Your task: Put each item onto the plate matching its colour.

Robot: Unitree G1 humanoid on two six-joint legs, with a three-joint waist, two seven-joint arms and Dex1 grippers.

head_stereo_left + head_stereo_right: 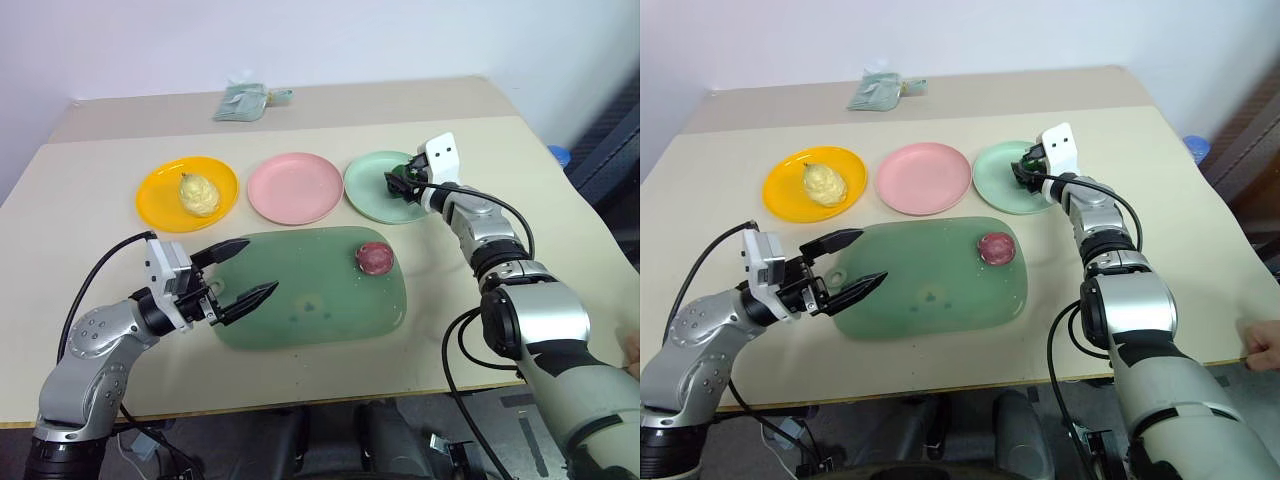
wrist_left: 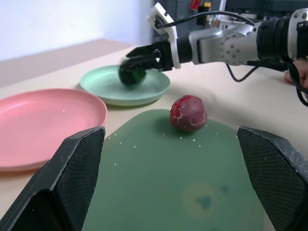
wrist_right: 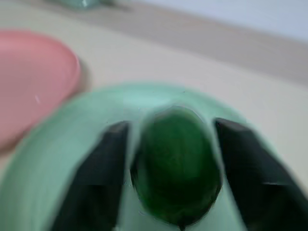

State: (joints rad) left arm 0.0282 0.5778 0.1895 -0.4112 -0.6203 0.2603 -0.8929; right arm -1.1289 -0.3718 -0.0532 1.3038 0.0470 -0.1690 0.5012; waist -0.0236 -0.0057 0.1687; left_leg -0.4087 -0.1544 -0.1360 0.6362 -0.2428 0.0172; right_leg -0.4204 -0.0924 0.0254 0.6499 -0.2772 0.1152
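The right claw [image 1: 402,183] is over the mint green plate [image 1: 370,192], its fingers spread on both sides of the dark green item [image 2: 132,75] without pressing it. The left claw [image 1: 238,272] hovers released above the green tray [image 1: 320,310], where the maroon item [image 1: 375,257] lies. The yellow item [image 1: 198,192] sits on the orange plate [image 1: 155,200].

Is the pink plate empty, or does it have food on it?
Empty. The pink plate shows only bare surface, and the maroon-pink toy food that matches it lies on the big green tray.
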